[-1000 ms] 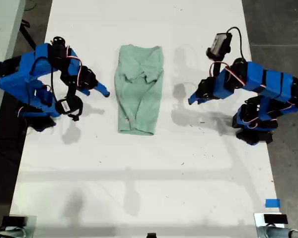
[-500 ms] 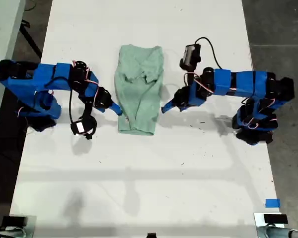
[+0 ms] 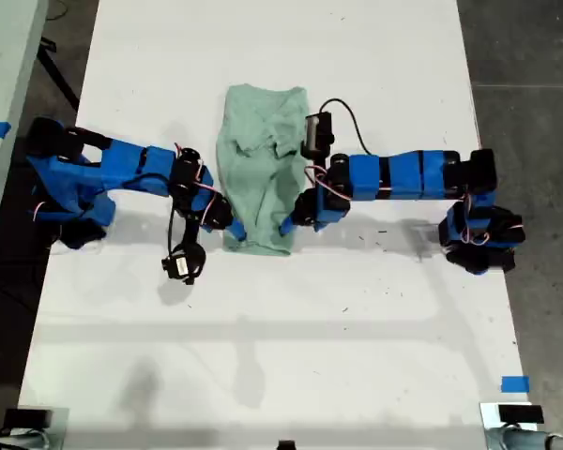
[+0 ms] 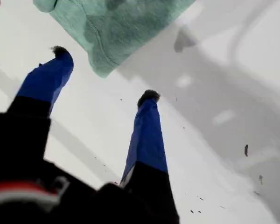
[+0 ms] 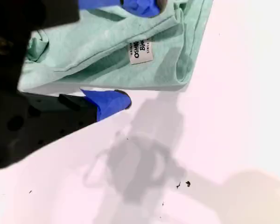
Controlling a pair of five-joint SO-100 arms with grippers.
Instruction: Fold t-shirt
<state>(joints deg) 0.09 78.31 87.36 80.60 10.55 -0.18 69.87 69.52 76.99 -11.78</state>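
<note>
The pale mint t-shirt (image 3: pixel 263 159) lies folded into a narrow strip in the middle of the white table (image 3: pixel 310 328). My first gripper (image 3: pixel 289 225) reaches in from the exterior view's right and is open. In the first wrist view the first gripper (image 4: pixel 105 73) has its blue fingertips (image 4: pixel 149 95) low over the table, either side of the t-shirt's (image 4: pixel 116 23) corner. My second gripper (image 3: pixel 233 225) comes from the exterior view's left. The second gripper (image 5: pixel 130 53) is open and straddles the t-shirt's (image 5: pixel 93 46) edge by a white label (image 5: pixel 140 51).
Both arm bases stand at the table's sides in the exterior view, one left (image 3: pixel 70 202) and one right (image 3: pixel 479 234). A blue tape mark (image 3: pixel 514 383) sits near the table's lower right corner in the exterior view. Dark floor borders the table on both sides.
Both arms have stretched inward from beside their bases. Their grippers have come down to the shirt's lower end, one at each side edge.
</note>
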